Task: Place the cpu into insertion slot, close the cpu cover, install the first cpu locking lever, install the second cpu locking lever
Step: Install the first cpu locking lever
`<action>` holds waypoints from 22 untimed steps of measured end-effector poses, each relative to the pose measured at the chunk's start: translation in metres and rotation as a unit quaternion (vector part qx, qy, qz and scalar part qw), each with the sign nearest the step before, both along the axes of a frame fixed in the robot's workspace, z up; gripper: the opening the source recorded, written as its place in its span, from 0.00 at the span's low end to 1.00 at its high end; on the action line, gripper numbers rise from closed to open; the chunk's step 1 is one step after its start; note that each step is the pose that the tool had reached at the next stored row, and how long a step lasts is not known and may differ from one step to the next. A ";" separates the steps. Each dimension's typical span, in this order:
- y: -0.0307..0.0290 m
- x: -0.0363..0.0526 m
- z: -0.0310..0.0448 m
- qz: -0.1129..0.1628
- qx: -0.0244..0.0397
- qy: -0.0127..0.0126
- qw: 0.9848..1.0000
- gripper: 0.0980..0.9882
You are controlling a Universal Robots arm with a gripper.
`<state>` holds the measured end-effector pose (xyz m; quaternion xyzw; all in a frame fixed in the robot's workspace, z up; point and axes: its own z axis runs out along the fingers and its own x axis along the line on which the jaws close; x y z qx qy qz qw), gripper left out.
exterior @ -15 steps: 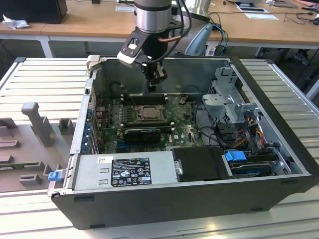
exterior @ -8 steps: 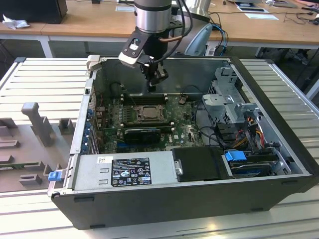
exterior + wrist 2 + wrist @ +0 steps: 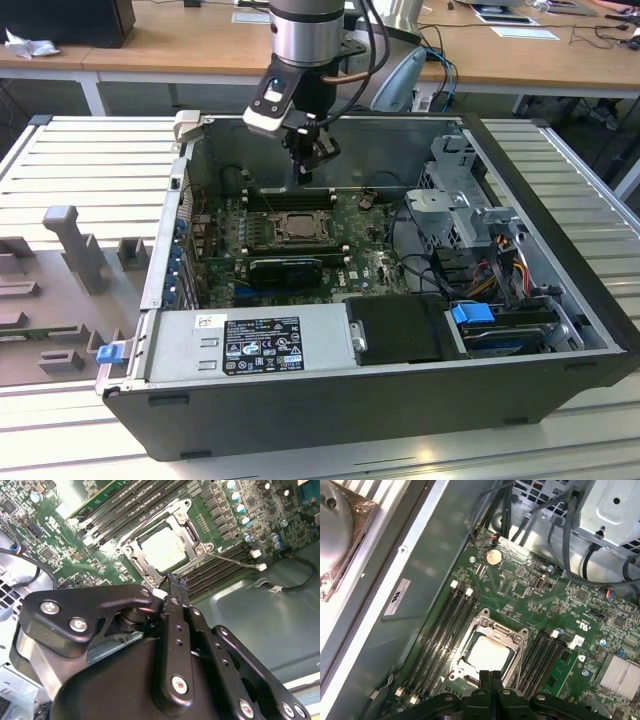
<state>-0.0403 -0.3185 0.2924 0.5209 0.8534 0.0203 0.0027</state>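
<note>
The cpu [image 3: 487,655] lies flat in the insertion slot [image 3: 270,228] on the green motherboard [image 3: 530,587], its pale silvery face [image 3: 162,547] showing. The cpu cover [image 3: 492,626], a silver frame plate, lies down around the chip [image 3: 297,226] in both wrist views. A thin metal lever [image 3: 235,560] sticks out sideways from the socket's corner. My gripper [image 3: 303,172] hangs above the socket's far edge, inside the open case. Its black fingertips [image 3: 490,676] are pressed together with nothing between them. The gripper [image 3: 175,582] is clear of the socket.
A long black finned card [image 3: 285,268] lies just in front of the socket. Memory slots [image 3: 447,625] flank it on both sides. A drive cage [image 3: 455,210] with cables stands at the exterior view's right. The power supply [image 3: 250,345] and case walls [image 3: 185,200] close in the board.
</note>
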 end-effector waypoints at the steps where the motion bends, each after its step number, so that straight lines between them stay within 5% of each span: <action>1: 0.0000 0.0000 0.0000 0.005 0.000 0.000 1.000 0.01; 8: 0.0000 0.0000 0.0001 0.039 -0.001 0.000 0.999 0.01; 12: 0.0000 0.0000 0.0000 0.072 -0.003 0.000 0.997 0.01; 16: 0.0000 0.0001 0.0000 0.110 -0.010 0.000 0.994 0.01; 22: 0.0000 0.0000 -0.0001 0.177 -0.011 0.000 0.984 0.01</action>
